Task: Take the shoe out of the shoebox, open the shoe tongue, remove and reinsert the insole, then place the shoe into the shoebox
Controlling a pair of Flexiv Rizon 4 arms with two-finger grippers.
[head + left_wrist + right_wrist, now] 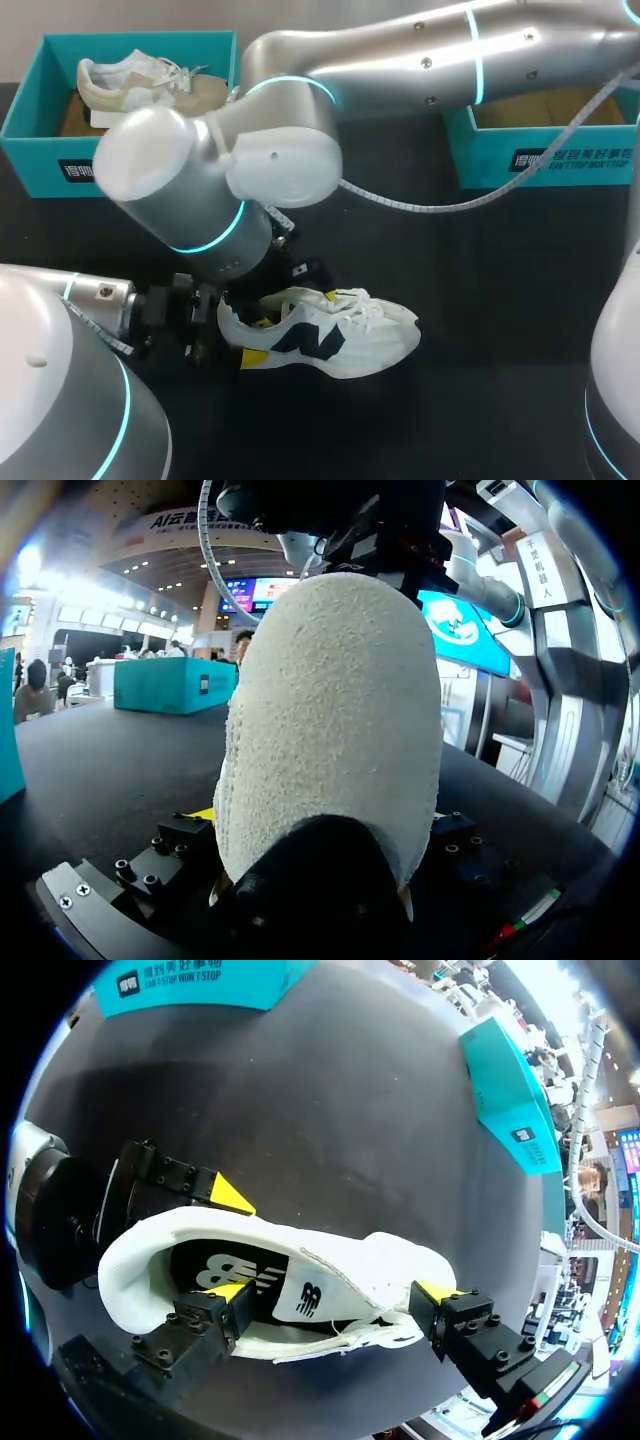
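- Bench (480, 270): dark surface carrying all items. The white shoe (340, 335) lies near its front edge, opening upward, toe toward the robot's right, well apart from both boxes.
- Right arm (400, 60): enters from the far right and reaches past the middle, so its wrist hangs directly over the shoe opening.
- Left arm (60, 360): sits low at the front left, level with the heel, placed to act as a clamp.
- Far-left shoebox (30, 140): contains a beige shoe (150, 85).
- Far-right shoebox (540, 160): interior partly hidden by the arm.
- Left pincer (238, 332): closed on the heel from both sides, apparently to steady the shoe while the other arm works inside it.
- Right pincer (335, 1295): spread wide, gripping nothing. One tip is in the opening near the heel end; the other stands out beside the laces.
- Insole (215, 1265): black, seated inside the shoe; judged not yet removed.
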